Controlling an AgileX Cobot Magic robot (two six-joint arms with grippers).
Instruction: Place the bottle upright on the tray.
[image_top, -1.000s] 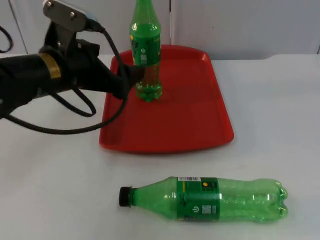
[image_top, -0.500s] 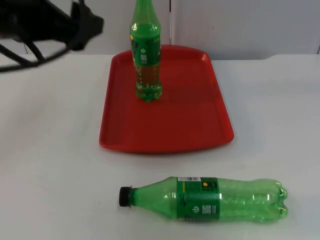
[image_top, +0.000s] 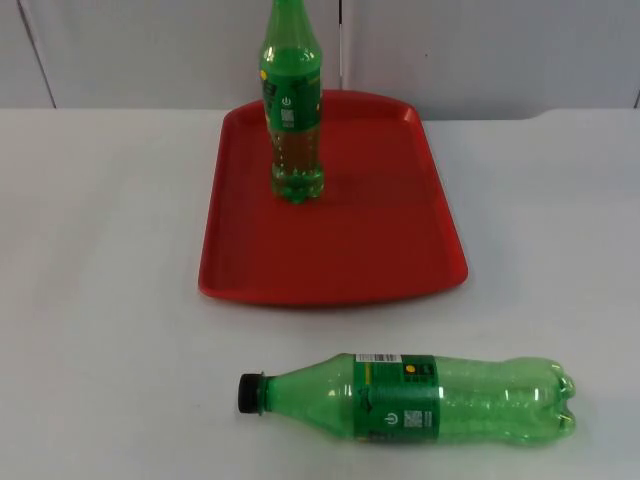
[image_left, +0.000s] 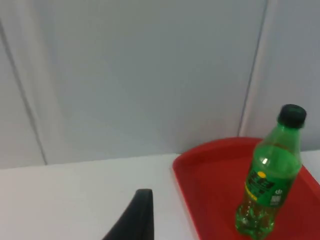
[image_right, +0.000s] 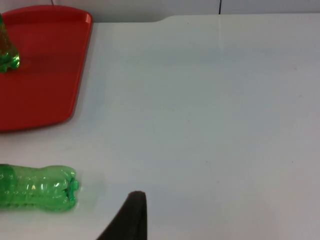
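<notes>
One green bottle with a black cap stands upright at the back left of the red tray. A second green bottle lies on its side on the white table in front of the tray, cap to the left. My left gripper hangs away to the left of the tray, facing the standing bottle and well apart from it. My right gripper waits high over the table, to the right of the lying bottle's base, touching nothing.
The grey partition wall stands right behind the tray. White table top stretches to the left and right of the tray and around the lying bottle.
The left arm has drawn back from the standing bottle toward the upper left and left the top view. That bottle stays upright on the tray; the lying one has not moved.
</notes>
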